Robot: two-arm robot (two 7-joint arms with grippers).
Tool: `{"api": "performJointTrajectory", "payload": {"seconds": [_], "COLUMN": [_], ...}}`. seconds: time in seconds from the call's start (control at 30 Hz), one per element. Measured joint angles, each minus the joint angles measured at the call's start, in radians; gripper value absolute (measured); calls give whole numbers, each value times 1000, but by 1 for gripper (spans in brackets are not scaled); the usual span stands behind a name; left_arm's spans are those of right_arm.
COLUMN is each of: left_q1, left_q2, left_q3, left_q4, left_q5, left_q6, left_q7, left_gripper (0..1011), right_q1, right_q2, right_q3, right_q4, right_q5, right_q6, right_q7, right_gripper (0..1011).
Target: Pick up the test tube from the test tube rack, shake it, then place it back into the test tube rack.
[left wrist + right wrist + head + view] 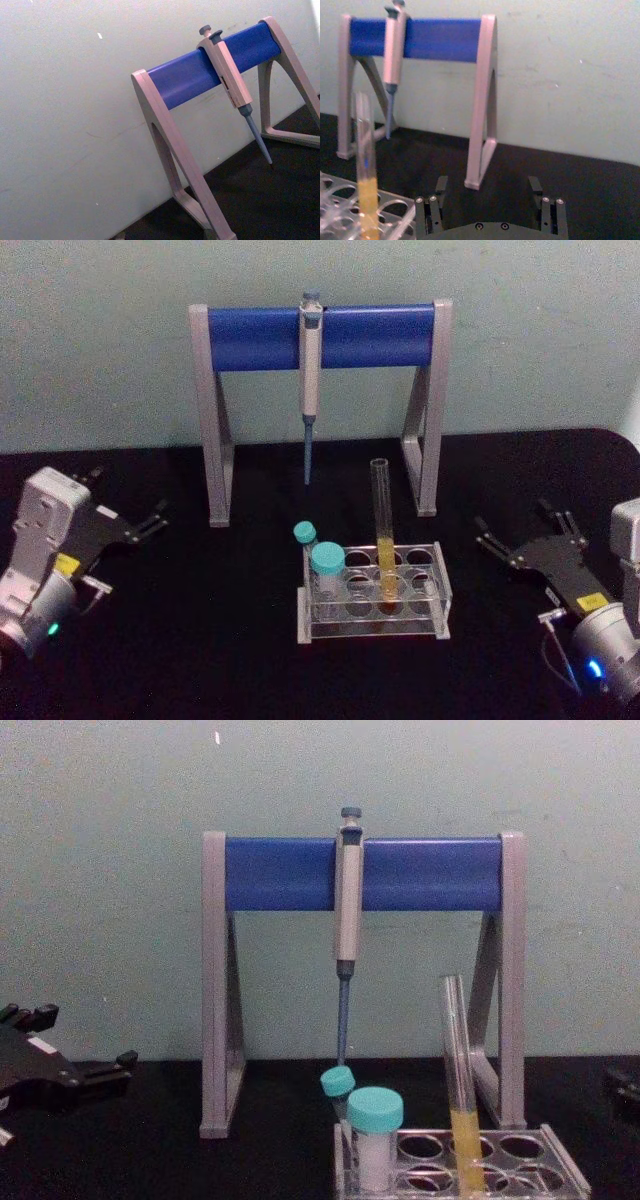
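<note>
Seeing right gripper [515,537] low over black table [200,640], fingers spread wide, holding nothing. Test tube [384,530] stands upright in test tube rack [375,592], ahead and to left of that gripper, well apart from it, yellow liquid in lower part. Two teal-capped tubes [320,565] sit at rack's far side from it. Pipette [310,380] hangs on stand [320,340] beyond. Left gripper [140,522] idle at my left, also spread, empty.

Test tube [383,530] in rack [440,585] — upright
</note>
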Motion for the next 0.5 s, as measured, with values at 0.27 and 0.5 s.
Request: {"api": "performJointTrajectory", "payload": {"seconds": [0.27, 0.5], "left_q1": [0, 0], "left_q2": [0, 0], "left_q3": [0, 0], "left_q4": [0, 0], "left_q5": [0, 0], "left_q6": [0, 0], "left_q7": [0, 0], "left_gripper": [1010, 1010], "right_q1": [13, 29], "right_q2": [-28, -44], "right_q3": [-5, -11], "right_q4": [55, 89], "right_q5": [-47, -71], "right_q6": [9, 26], "right_q7": [-15, 2], "right_gripper": [1000, 1000]}}
